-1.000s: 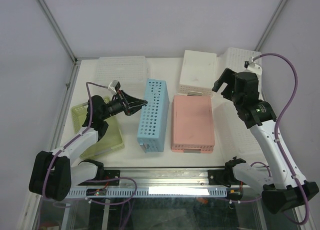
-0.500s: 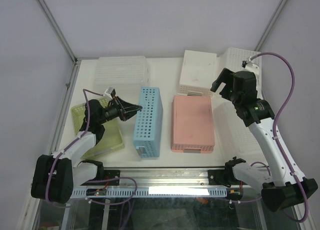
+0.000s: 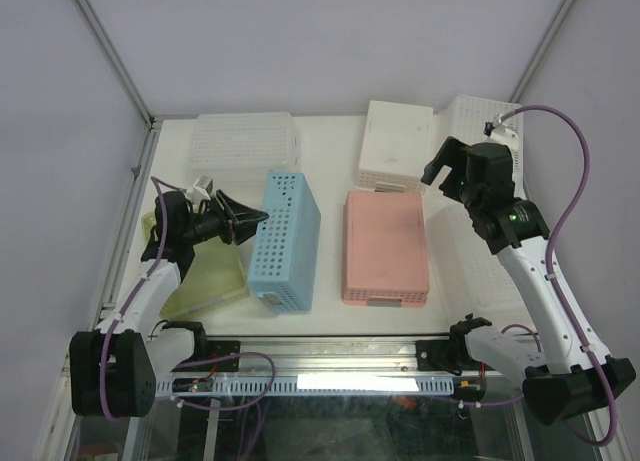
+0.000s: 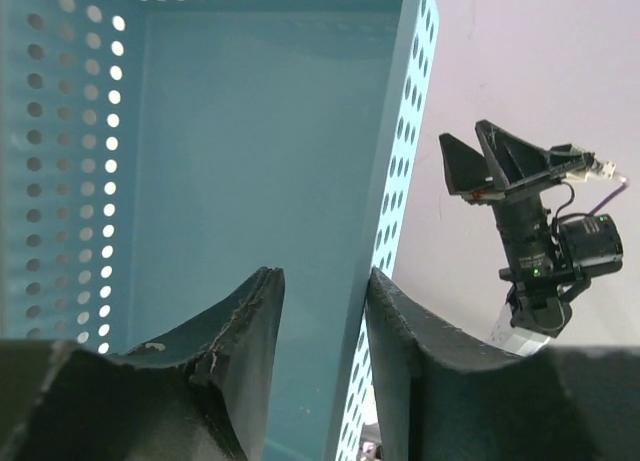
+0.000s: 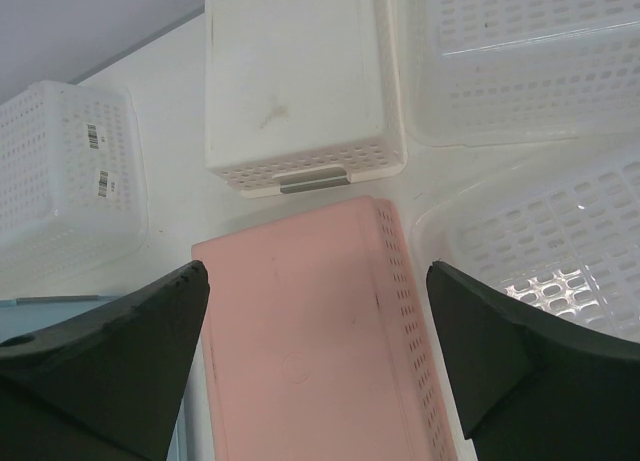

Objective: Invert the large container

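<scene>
Left of centre on the table (image 3: 330,156), tipped up onto 1 long side: the blue container (image 3: 283,243), mouth turned left toward the left gripper (image 3: 252,219). Leaning rather than lying flat, with 1 perforated wall uppermost. Near its right side, well clear of it, a pink container (image 3: 385,246) lying flat with its solid face up. Behind that, a white container (image 3: 395,146). Under the left arm, a yellow-green tray (image 3: 205,286).

From the left wrist, a view straight into the hollow of the blue container (image 4: 200,181). Left gripper (image 4: 320,281) partly open, its 2 fingers straddling the rim of 1 long wall. Right finger against or very close to that wall, left finger with a clear gap to it. No firm pinch visible.

Right gripper (image 3: 447,171) raised over the right half of the table, spread wide, holding nothing. Beneath it, seen from the right wrist, the pink container (image 5: 300,331) and the white container (image 5: 290,81).
</scene>
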`<state>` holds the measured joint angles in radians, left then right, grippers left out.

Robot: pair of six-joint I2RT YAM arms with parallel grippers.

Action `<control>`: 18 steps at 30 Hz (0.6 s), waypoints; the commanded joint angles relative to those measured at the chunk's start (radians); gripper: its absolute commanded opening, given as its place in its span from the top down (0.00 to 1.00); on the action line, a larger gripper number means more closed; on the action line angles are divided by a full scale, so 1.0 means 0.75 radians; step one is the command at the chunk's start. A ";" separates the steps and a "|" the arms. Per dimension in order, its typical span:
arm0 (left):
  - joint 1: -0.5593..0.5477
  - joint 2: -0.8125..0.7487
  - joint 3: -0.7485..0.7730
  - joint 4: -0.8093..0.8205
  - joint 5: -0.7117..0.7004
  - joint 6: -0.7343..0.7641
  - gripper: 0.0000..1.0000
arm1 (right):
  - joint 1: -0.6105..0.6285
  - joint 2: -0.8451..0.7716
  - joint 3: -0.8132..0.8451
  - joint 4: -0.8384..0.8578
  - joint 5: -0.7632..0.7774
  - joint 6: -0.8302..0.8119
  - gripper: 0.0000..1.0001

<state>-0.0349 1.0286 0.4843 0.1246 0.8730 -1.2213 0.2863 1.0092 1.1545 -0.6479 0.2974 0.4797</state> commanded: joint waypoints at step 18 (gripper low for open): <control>0.060 0.049 0.333 -0.951 -0.564 0.739 0.49 | -0.004 -0.008 -0.025 0.100 -0.048 0.038 0.06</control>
<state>0.0021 1.0733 0.7288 -0.5053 0.5652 -0.7326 0.2863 1.0096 1.1309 -0.6273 0.2718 0.4961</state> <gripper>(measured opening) 0.512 0.942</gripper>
